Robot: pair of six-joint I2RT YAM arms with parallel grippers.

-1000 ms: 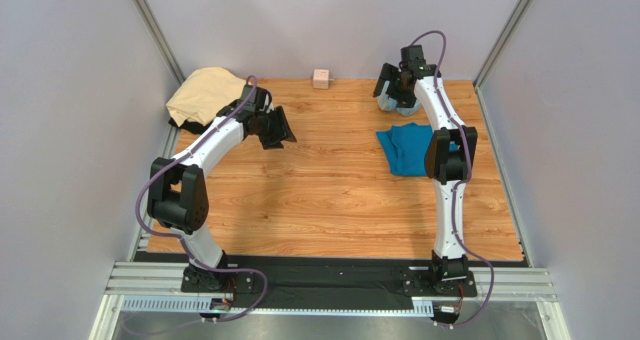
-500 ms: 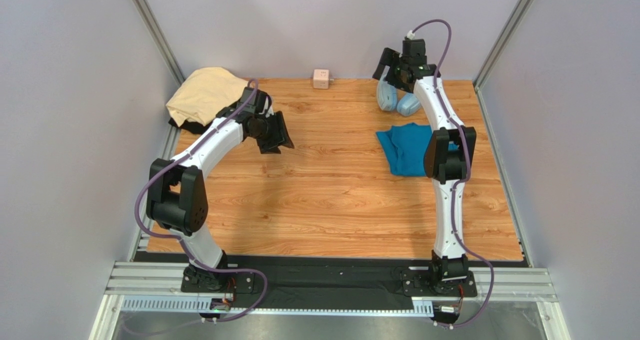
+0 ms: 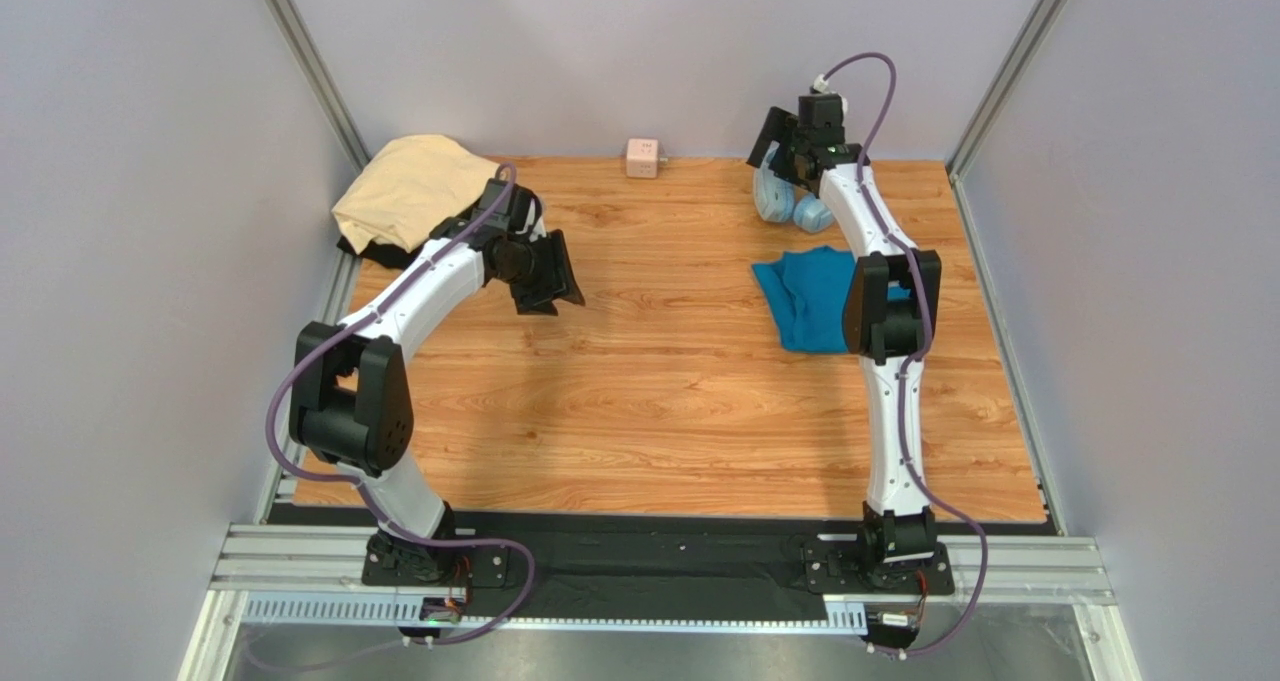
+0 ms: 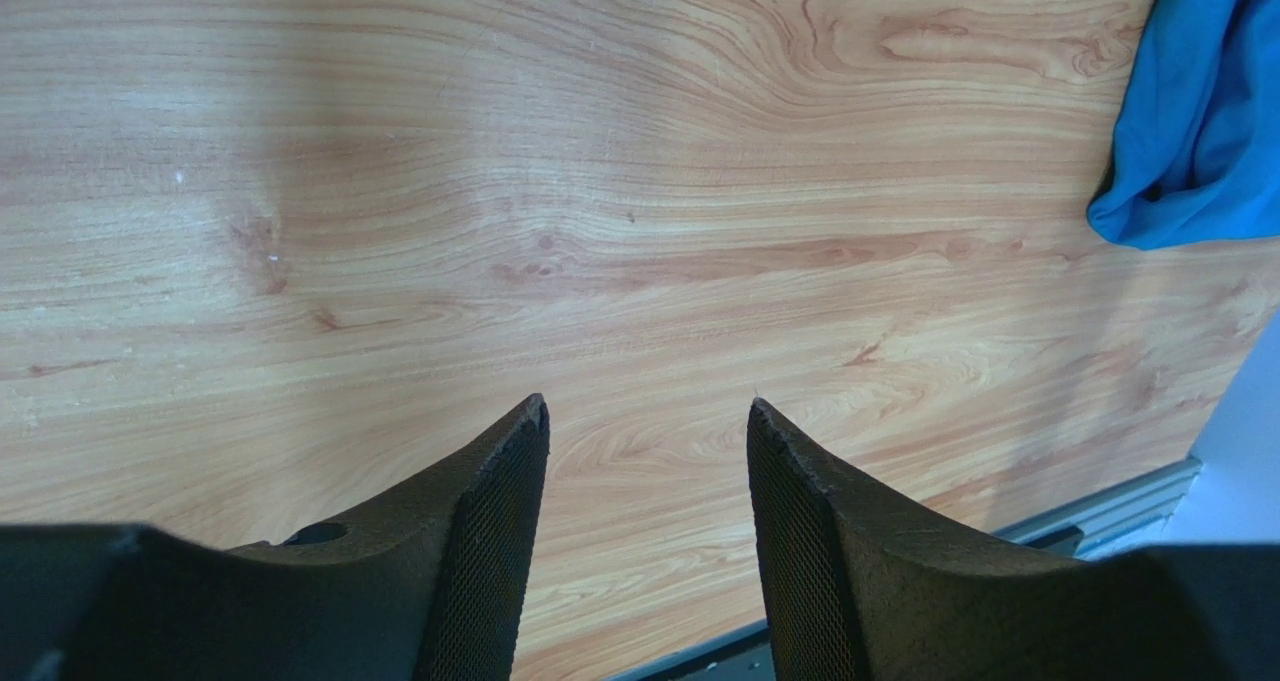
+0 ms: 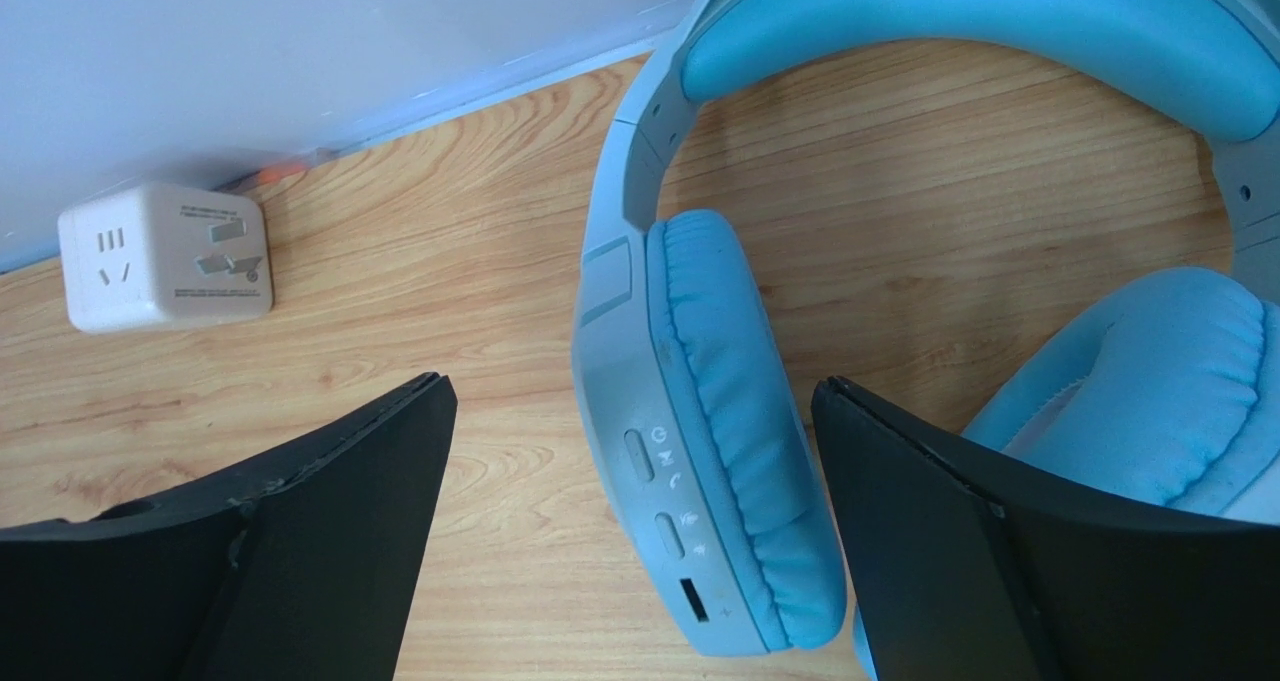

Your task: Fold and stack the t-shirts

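Note:
The cream-yellow t-shirt lies crumpled in the back left corner. A black t-shirt edge peeks out under its near side. The teal t-shirt lies bunched at the right, and its corner also shows in the left wrist view. My left gripper hovers open over bare wood just right of the cream shirt, holding nothing. My right gripper hangs wide open at the back, its jaws on either side of one ear cup of the headphones without closing on it.
The light-blue headphones rest at the back right, behind the teal shirt. A small pink cube sits against the back wall, also seen in the right wrist view. Grey walls close in the wooden table on three sides.
My right gripper has moved further back over the headphones. The left gripper has drifted slightly toward the front. Both stay open.

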